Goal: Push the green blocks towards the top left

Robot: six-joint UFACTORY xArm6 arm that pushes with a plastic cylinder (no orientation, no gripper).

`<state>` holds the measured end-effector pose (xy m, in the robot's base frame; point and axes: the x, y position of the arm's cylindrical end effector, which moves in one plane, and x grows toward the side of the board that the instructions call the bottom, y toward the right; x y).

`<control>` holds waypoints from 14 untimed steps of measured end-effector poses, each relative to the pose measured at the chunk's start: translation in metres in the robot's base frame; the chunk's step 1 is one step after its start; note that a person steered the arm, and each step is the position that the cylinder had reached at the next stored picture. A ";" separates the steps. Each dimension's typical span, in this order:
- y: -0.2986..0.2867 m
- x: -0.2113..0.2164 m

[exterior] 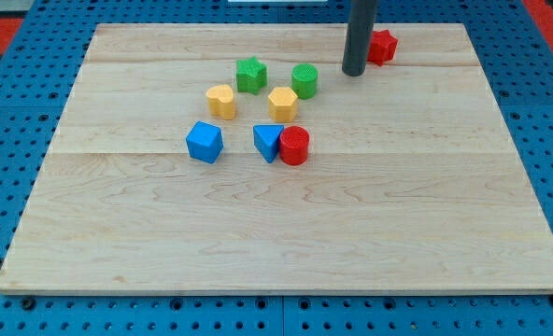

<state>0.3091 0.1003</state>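
Blue pegboard surrounds a pale wooden worktop of glued planks; a strip of red shows at the view's top corners. The near half of the worktop carries nothing; all blocks sit in the far half.

Dark rod comes down from the view's top edge, right of centre. My tip rests on the worktop near the top edge. No fingers on this arm, so nothing opens or closes, and the rod has hold of nothing.

Red block, shape unclear, lies just to the view's right of the rod, close to the top edge, partly hidden behind it; contact cannot be told.

Blue cube sits furthest toward the left edge of the cluster. Blue triangular block touches the red cylinder on its right.

Yellow heart-like block and yellow hexagonal block sit one row further up.

Green star-shaped block is nearest the top edge of the cluster, left of centre. Green cylinder lies just to its right, above the yellow hexagonal block, and near my tip's left but apart from it. Both green blocks are well away from the top left corner.
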 end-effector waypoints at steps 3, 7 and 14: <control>-0.104 0.015; -0.067 -0.040; -0.163 -0.041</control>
<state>0.2677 -0.0628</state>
